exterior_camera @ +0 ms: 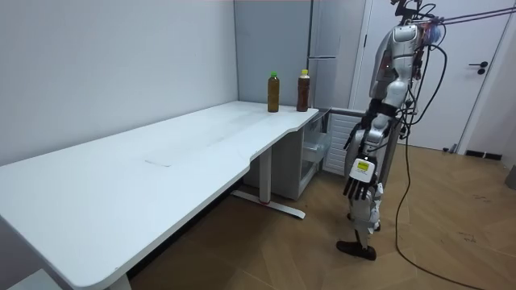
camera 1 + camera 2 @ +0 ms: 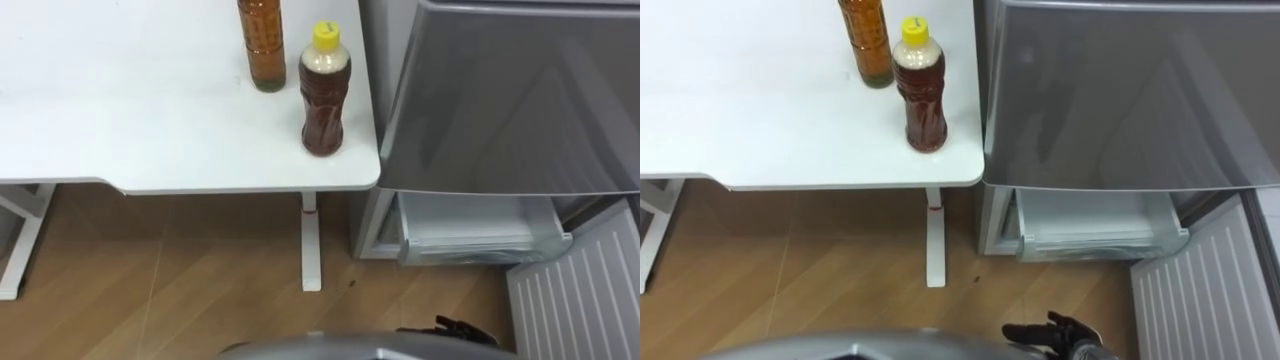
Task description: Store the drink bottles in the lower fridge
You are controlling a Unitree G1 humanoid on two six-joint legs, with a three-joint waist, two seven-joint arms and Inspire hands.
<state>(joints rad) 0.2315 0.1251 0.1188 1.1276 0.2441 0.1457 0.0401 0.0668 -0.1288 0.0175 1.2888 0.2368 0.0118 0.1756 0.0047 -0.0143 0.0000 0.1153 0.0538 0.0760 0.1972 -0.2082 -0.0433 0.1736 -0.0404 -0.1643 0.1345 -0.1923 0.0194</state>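
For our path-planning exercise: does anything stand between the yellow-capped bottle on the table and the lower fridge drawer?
Nothing visible does. The yellow-capped bottle stands at the corner of the table, beside the fridge; the lower drawer is pulled out, its door swung aside.

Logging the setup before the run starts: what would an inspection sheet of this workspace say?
Surface: white table, bare besides two bottles.
Job's things: yellow-capped bottle and second bottle upright at the table's corner; fridge beside it, lower door open, drawer showing.
Clutter: nothing seen.
Hands: right hand open, empty, low before the fridge; left hand hangs open.
Cables: nothing seen besides the robot's own.
Surroundings: wooden floor.
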